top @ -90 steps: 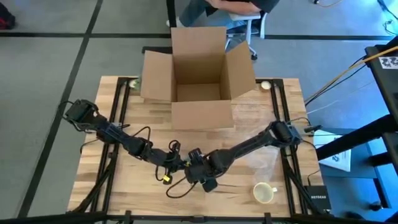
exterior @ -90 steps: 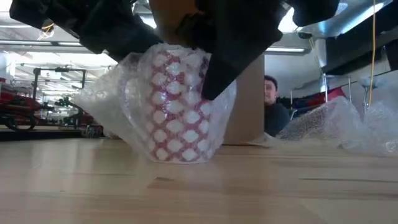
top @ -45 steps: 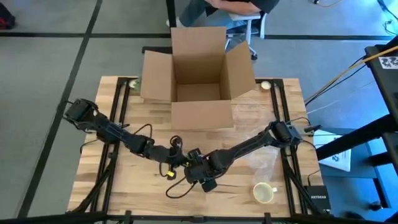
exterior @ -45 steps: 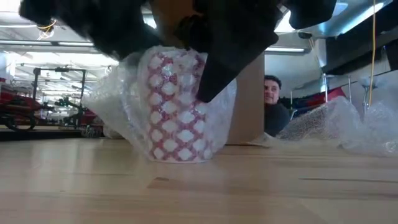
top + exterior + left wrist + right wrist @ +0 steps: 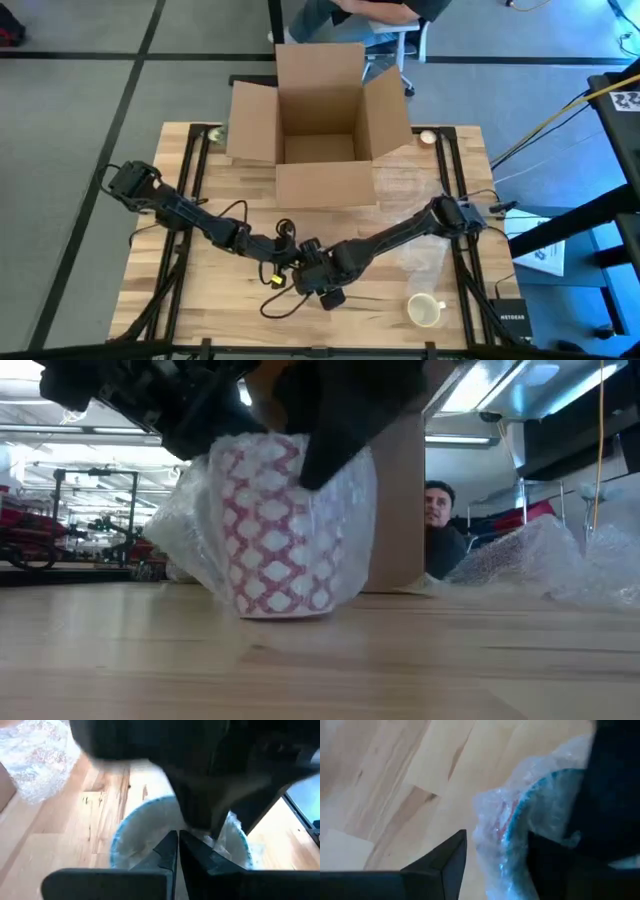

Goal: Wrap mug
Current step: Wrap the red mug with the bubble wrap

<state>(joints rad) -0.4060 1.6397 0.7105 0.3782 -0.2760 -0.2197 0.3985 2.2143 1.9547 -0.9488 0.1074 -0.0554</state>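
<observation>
Two grippers are meeting over the mug (image 5: 275, 530) — left gripper (image 5: 178, 851) pinched together, right gripper (image 5: 495, 855) parted, straddling the bubble wrap (image 5: 345, 510). Box (image 5: 318, 120) at 12 o'clock; bare table (image 5: 220, 300) toward 7.

A wooden desk (image 5: 230, 300) stands on a grey floor (image 5: 70, 150) crossed by dark lines. At the desk's far edge an office chair (image 5: 400, 45) holds a seated person (image 5: 437, 540). A dark frame (image 5: 600, 210) and a yellow cable (image 5: 545, 120) lie off the desk's right side. In the low view, strip lights (image 5: 480, 385) line the ceiling, with racks (image 5: 90, 510) far behind
</observation>
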